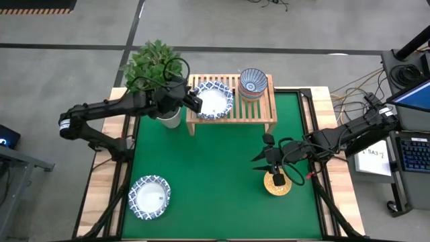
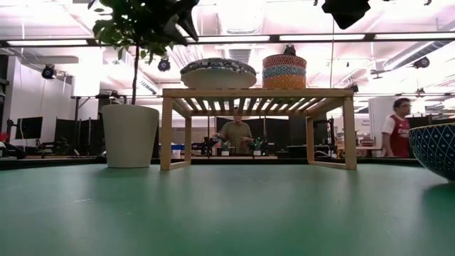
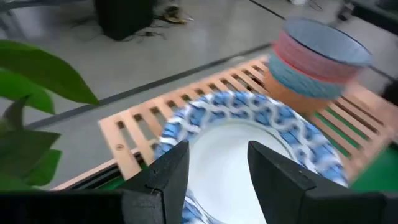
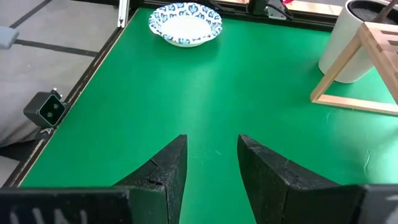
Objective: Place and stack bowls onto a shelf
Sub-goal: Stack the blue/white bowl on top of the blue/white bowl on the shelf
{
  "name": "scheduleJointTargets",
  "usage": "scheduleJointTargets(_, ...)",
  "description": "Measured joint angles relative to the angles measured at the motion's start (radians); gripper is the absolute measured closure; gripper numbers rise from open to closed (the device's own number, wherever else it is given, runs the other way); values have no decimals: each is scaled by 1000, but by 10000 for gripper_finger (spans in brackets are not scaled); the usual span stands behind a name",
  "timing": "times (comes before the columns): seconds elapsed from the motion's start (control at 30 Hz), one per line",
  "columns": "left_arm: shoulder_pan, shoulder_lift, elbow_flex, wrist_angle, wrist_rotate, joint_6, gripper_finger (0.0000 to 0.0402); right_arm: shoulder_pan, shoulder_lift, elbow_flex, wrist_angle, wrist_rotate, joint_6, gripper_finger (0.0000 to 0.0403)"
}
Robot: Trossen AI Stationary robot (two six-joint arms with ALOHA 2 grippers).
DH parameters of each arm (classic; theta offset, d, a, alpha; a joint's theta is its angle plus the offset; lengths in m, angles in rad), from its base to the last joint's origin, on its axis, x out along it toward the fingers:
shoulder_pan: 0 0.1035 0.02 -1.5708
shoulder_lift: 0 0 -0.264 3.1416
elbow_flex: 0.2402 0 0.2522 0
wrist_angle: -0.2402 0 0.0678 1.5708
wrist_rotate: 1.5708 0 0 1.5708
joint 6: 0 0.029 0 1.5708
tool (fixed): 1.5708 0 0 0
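Green matting (image 2: 213, 213) fills the foreground of the low view, and at its right edge a dark patterned bowl (image 2: 435, 149) is cut off, only part of its side showing. On the shelf (image 1: 232, 111), which stands at the far middle of the table, a wide white bowl (image 1: 213, 99) with a blue-patterned rim sits toward the left end. A stack of small bowls (image 1: 253, 83) sits toward the right end; from the low view its bands read orange-red and light blue, with a blue-grey patterned bowl on top. How many bowls lie under the wide rim cannot be told.

Left gripper (image 1: 193, 101) hovers at the wide bowl's left edge, fingers (image 3: 168, 171) parted partway above its white inside, gripping nothing. Another wide bowl (image 1: 149, 196) lies alone near the mat's front left corner. A yellow bowl (image 1: 277, 183) sits front right, partly hidden by the right gripper (image 1: 267, 159) well above it, whose fingers (image 4: 165, 168) stand apart and empty. A potted plant (image 1: 158, 67) in a white pot (image 2: 130, 135) stands just left of the shelf. Two people show blurred in the room behind.
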Motion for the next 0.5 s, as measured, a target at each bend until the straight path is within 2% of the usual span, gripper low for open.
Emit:
scheduleJointTargets(0.27,-134,0,-2,-17,130,209,255,0,0,0,5,0,2,271)
scheduleJointTargets(0.4,-209,0,-31,-80,285,359,257,0,0,0,8,1,-1,271)
scheduleJointTargets(0.5,-262,0,-80,-83,304,386,270,0,0,0,8,1,-1,271)
